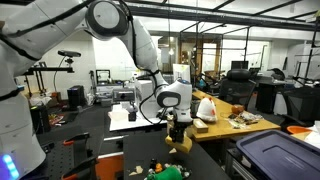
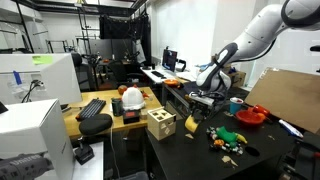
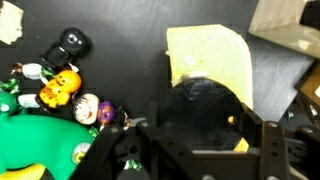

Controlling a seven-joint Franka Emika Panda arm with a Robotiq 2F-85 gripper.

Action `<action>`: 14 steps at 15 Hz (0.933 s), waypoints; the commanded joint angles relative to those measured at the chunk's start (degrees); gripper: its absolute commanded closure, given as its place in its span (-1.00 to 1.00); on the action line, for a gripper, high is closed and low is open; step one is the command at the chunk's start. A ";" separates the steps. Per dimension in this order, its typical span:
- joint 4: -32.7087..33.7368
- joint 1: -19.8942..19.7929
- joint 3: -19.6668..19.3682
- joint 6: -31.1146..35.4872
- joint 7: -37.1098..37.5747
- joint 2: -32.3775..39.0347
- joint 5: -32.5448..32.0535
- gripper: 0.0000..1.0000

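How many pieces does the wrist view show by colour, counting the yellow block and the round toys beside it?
yellow block: 1
black round toy: 1
orange round toy: 1
whitish round toy: 1
Total: 4

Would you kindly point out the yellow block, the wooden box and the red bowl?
yellow block (image 3: pixel 207 55), wrist view, flat pale face
wooden box (image 2: pixel 160 126), an exterior view, front side
red bowl (image 2: pixel 252 118), an exterior view, front wall

Wooden box (image 2: pixel 160 124), toy pile (image 2: pixel 228 139), red bowl (image 2: pixel 251 115), keyboard (image 2: pixel 91 108).
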 commanded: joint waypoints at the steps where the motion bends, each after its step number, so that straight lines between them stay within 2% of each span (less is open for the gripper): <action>1: -1.08 -0.53 1.32 -10.77 -7.57 -2.79 1.77 -0.03; 6: 2.44 2.92 -0.01 -26.69 -13.07 -0.23 0.42 -0.03; 8: 3.25 6.01 -0.89 -27.62 -13.59 1.26 -0.57 -0.03; 14: 5.95 17.23 -3.69 -24.14 -11.24 7.64 -6.29 -0.03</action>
